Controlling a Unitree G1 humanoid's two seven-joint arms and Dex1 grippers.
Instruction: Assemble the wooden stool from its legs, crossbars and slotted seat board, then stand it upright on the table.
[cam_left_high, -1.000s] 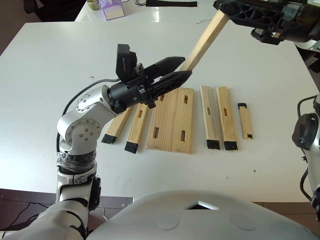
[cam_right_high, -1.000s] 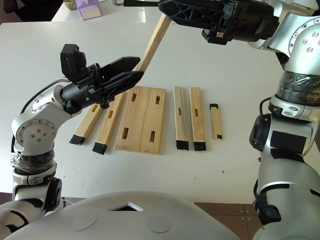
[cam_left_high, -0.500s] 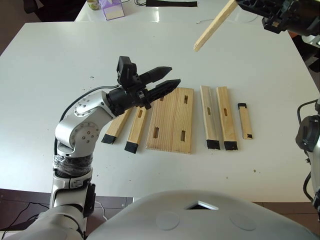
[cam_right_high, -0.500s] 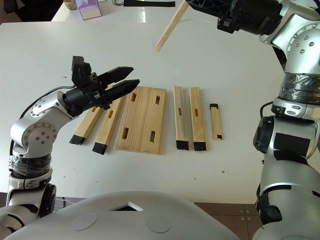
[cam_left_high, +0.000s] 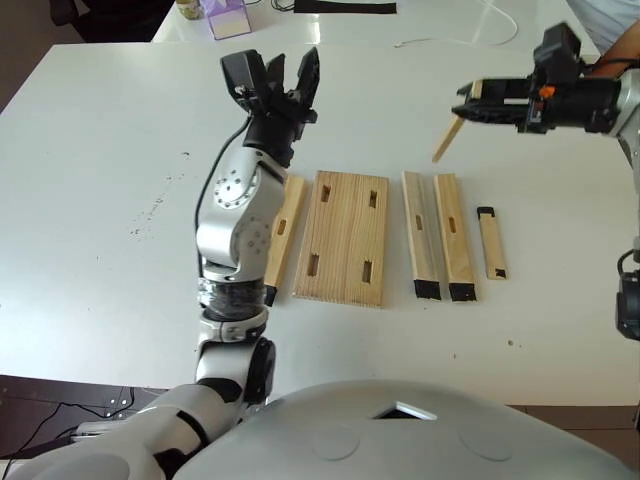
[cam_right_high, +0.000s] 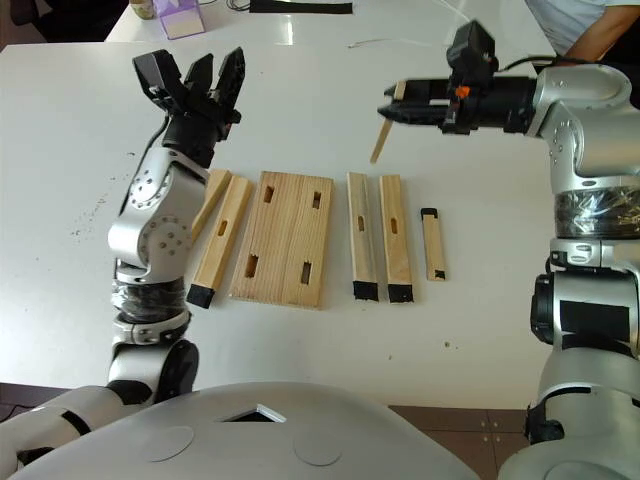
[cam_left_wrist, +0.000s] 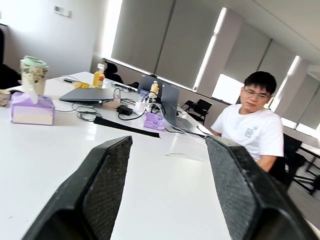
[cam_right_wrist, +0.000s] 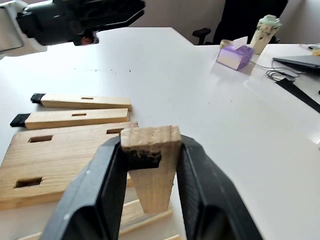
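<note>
While the right gripper (cam_right_high: 395, 105) clamps a crossbar (cam_right_high: 380, 140) aloft beyond the flat-lying slotted seat board (cam_right_high: 282, 240), the left gripper (cam_right_high: 205, 68) hangs spread, empty. Assembly unstarted; next, seemingly, seat it in a leg (cam_right_high: 393, 235) slot.

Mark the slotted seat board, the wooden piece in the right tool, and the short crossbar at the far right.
slotted seat board (cam_left_high: 342, 236): left eye view, bare wood between the slots.
held wooden piece (cam_left_high: 446, 140): left eye view, free lower end.
short crossbar (cam_left_high: 490, 245): left eye view, middle of its length.
</note>
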